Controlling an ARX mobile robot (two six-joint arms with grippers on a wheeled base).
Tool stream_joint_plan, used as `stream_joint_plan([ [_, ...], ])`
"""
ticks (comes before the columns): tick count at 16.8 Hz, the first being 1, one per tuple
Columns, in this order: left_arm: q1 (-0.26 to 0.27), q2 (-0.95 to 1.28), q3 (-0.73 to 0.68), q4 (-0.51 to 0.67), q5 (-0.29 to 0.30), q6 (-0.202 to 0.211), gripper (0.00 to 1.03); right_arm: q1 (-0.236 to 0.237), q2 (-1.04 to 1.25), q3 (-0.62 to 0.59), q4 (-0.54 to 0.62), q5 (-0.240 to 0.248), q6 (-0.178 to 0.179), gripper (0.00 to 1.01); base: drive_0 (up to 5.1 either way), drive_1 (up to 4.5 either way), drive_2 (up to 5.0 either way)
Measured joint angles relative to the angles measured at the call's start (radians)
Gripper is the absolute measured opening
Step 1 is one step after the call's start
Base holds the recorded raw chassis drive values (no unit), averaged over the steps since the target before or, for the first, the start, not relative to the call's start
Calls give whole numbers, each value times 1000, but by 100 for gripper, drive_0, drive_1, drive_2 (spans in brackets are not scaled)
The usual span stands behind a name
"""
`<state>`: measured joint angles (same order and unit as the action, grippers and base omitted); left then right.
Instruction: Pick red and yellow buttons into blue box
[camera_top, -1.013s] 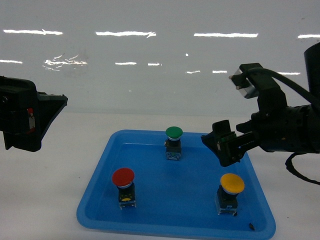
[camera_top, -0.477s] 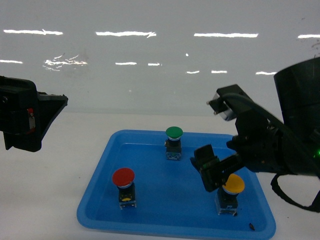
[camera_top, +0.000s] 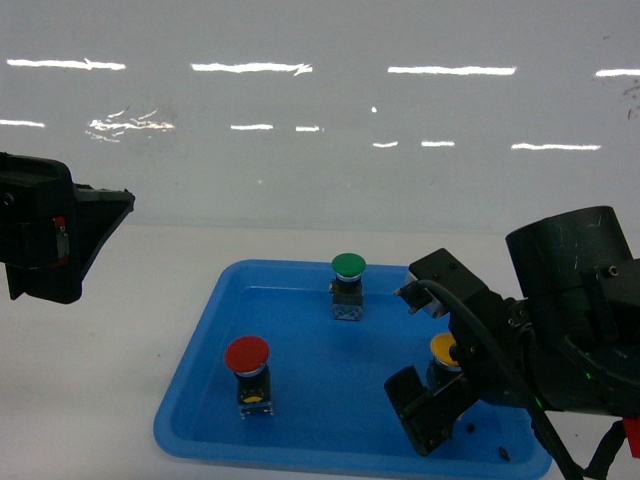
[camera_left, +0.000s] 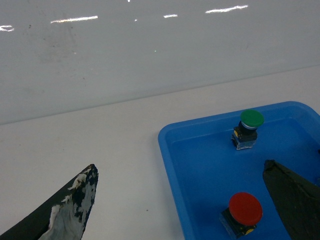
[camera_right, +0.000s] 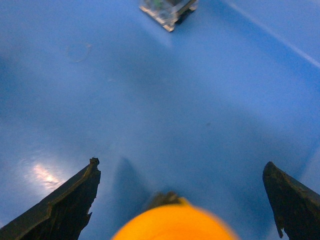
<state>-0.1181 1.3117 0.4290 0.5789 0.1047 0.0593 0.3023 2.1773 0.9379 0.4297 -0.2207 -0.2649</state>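
The blue box (camera_top: 190, 400) is a shallow tray holding three switches. The red button (camera_top: 246, 355) stands upright at its front left and shows in the left wrist view (camera_left: 245, 208). The yellow button (camera_top: 442, 347) stands at the front right, mostly covered by my right arm. My right gripper (camera_top: 440, 390) is low over it and open. In the right wrist view the blurred yellow cap (camera_right: 175, 222) sits between the spread fingers (camera_right: 75, 200), not gripped. My left gripper (camera_left: 180, 167) hangs open over the table left of the tray, holding nothing.
A green-capped button (camera_top: 348, 266) stands at the tray's back middle, also seen in the left wrist view (camera_left: 251, 118). A switch's grey body (camera_right: 167, 10) shows at the top of the right wrist view. White table (camera_top: 120, 340) surrounds the tray, with a glossy wall behind.
My right arm has come down and toward the front, from above the tray's right side to around the yellow button. The left arm and the red and green buttons have stayed put, but the yellow one has shifted slightly back and left.
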Motion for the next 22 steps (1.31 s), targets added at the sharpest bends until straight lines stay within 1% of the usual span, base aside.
stream_joint_plan([
  [2, 0, 0, 0, 0, 0, 0, 98, -23, 15, 39, -11, 0, -20, 98, 0, 0, 0],
  [4, 0, 0, 0, 0, 0, 0, 98, -32, 21, 59, -43, -18, -21, 98, 0, 0, 0],
  [7, 0, 0, 0, 0, 0, 0, 98, -4, 21, 50, -27, -49, -25, 98, 0, 0, 0],
  [9, 0, 0, 0, 0, 0, 0, 98, 13, 21, 40, -24, -56, -25, 96, 0, 0, 0],
  [12, 0, 0, 0, 0, 0, 0, 98, 18, 21, 30, -17, -33, -43, 67, 0, 0, 0],
  [13, 0, 0, 0, 0, 0, 0, 98, 18, 21, 26, -11, -18, -44, 58, 0, 0, 0],
  [14, 0, 0, 0, 0, 0, 0, 98, 18, 21, 23, -4, -17, -43, 47, 0, 0, 0],
  [15, 0, 0, 0, 0, 0, 0, 98, 18, 21, 20, 0, -15, -44, 40, 0, 0, 0],
  [19, 0, 0, 0, 0, 0, 0, 98, 18, 9, -2, 20, -12, -43, 39, 0, 0, 0],
  [20, 0, 0, 0, 0, 0, 0, 98, 17, 3, -16, 51, -7, -43, 39, 0, 0, 0],
  [22, 0, 0, 0, 0, 0, 0, 98, 1, -34, -50, 97, -12, -31, 39, 0, 0, 0],
])
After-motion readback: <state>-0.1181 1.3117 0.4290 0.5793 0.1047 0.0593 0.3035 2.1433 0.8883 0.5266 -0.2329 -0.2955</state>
